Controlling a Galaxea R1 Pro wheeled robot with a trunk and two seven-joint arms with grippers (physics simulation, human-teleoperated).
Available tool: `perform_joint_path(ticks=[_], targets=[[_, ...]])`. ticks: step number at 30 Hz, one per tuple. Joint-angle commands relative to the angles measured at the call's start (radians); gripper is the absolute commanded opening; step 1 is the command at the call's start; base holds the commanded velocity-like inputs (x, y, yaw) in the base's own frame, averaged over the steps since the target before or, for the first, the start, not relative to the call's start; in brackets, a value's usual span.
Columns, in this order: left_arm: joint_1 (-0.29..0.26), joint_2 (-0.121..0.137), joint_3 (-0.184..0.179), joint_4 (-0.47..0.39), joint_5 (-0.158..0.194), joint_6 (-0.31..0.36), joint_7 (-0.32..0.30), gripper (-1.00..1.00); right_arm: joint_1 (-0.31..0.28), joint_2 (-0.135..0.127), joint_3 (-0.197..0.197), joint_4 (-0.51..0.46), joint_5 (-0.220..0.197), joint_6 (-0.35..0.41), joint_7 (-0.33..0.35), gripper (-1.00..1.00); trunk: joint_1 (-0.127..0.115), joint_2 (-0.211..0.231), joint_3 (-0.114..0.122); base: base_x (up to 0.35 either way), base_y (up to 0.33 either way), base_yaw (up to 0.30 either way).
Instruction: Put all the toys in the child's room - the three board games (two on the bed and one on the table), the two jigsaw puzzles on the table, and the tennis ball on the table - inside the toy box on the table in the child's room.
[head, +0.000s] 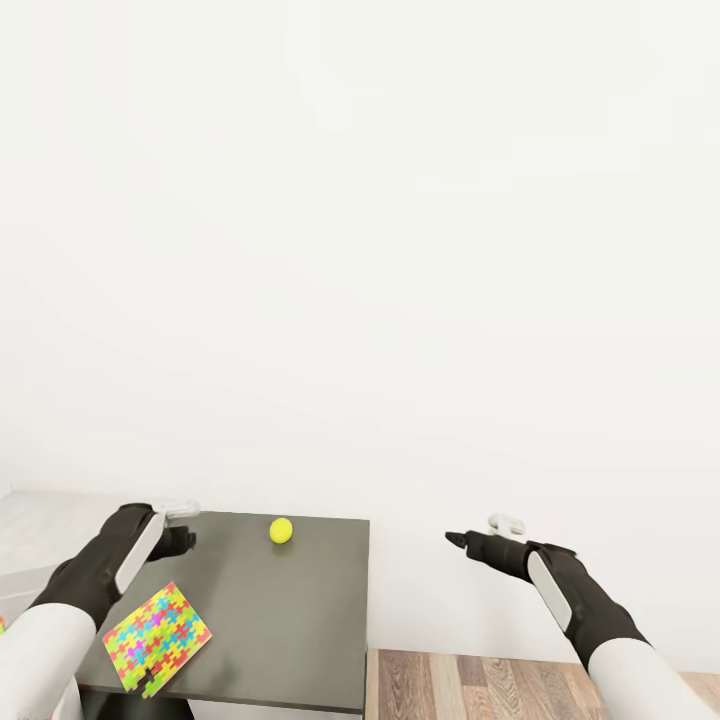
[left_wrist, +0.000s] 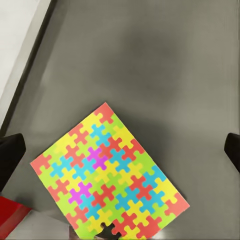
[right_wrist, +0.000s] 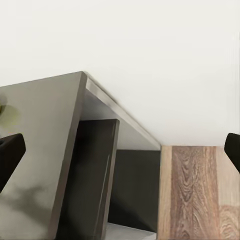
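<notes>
Dark grey desk (head: 290, 620) lies under my left arm, with one puzzle (head: 158, 637) flat on its near left part and the ball (head: 281, 530) well apart from it toward the wall. My left tool (head: 180, 528) hovers above the desk beyond the puzzle; in the left wrist view its fingertips (left_wrist: 11, 156) stand wide at either edge with nothing between them, so it is spread and empty, the puzzle (left_wrist: 107, 176) lying below and between them. My right tool (head: 470, 540) hangs off the desk's side over the floor (head: 520, 685), also spread and empty. I judge the puzzle to be the step in hand: a thin sheet flat on a hard top gives no edge to bite, so I would come down at a corner near the desk's edge or slide it partly over the edge before closing. A pale grey surface (head: 45, 530) shows at far left; I cannot tell whether it is the box. No writing or brand is readable anywhere.
</notes>
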Motion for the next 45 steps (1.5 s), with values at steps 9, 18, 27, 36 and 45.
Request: perform_joint_path(ticks=[9, 18, 27, 36, 45], targets=[[-0.025, 0.008, -0.007, 0.131, -0.019, -0.17, 0.005, 1.0, 0.0, 0.034, 0.006, 0.004, -0.002, 0.002, -0.008, 1.0, 0.0, -0.001, -0.001, 0.0, 0.0, 0.0], [-0.047, 0.0, -0.009, 0.28, -0.077, -0.324, 0.004, 1.0, 0.0, 0.037, 0.006, 0.004, -0.002, 0.002, -0.008, 1.0, 0.0, -0.001, -0.001, 0.0, 0.0, 0.0], [-0.048, 0.009, -0.01, 0.321, -0.136, -0.364, -0.053, 1.0, 0.0, 0.038, 0.006, 0.004, -0.002, 0.0, -0.008, 1.0, 0.0, -0.001, -0.001, 0.0, 0.0, 0.0], [-0.048, 0.025, -0.012, 0.389, -0.141, -0.403, -0.092, 1.0, 0.0, 0.038, 0.006, 0.005, -0.002, -0.004, -0.009, 1.0, 0.0, -0.001, -0.001, 0.0, 0.0, 0.0], [-0.048, 0.025, -0.011, 0.521, -0.143, -0.542, -0.087, 1.0, 0.0, 0.037, 0.005, 0.004, -0.006, -0.004, 0.001, 1.0, 0.0, -0.001, -0.001, 0.0, 0.0, 0.0]])
